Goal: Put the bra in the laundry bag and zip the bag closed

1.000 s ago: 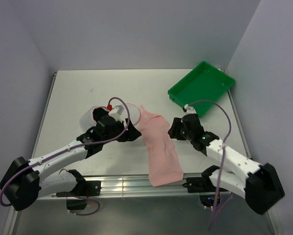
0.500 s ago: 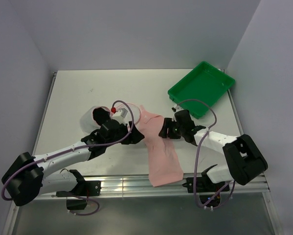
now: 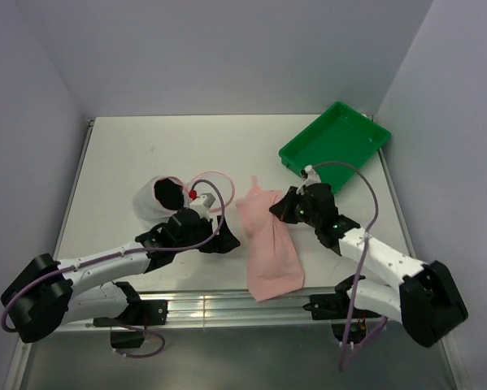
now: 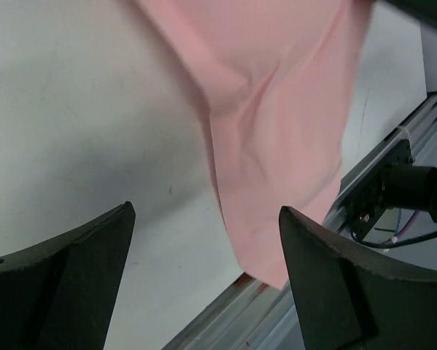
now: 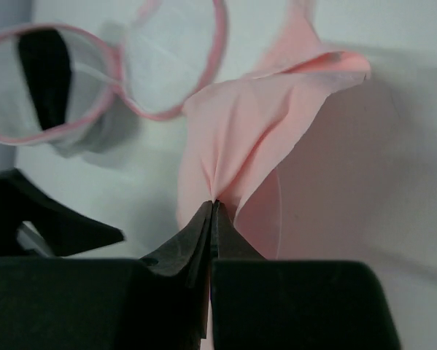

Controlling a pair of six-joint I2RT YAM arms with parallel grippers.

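1. The right hand (image 5: 214,208) has its fingers pressed together, pinching a gathered fold of the pink bra (image 5: 258,124) near the garment's upper end
2. The fabric rises into a creased peak at that pinch, and a thin strap runs off towards the far side
3. In the top view the bra stretches from the middle of the worktop (image 3: 186,146) down to the near edge, where its lower end lies over the metal rail
4. The left hand (image 4: 205,219) is spread wide and holds nothing; its two dark fingers (image 4: 72,284) stand over bare worktop, with the bra's left edge showing between them
5. The laundry bag (image 3: 148,205) sits on the worktop left of the bra, unzipped, with its pink-rimmed mouth showing a dark opening
6. A round white mesh flap with a pink rim lies beside that mouth and comes close to the bra's upper edge; whether they touch I cannot tell
7. The bra is wholly outside the bag
8. The green tray (image 3: 353,122) stands at the far right corner, well apart from the bag
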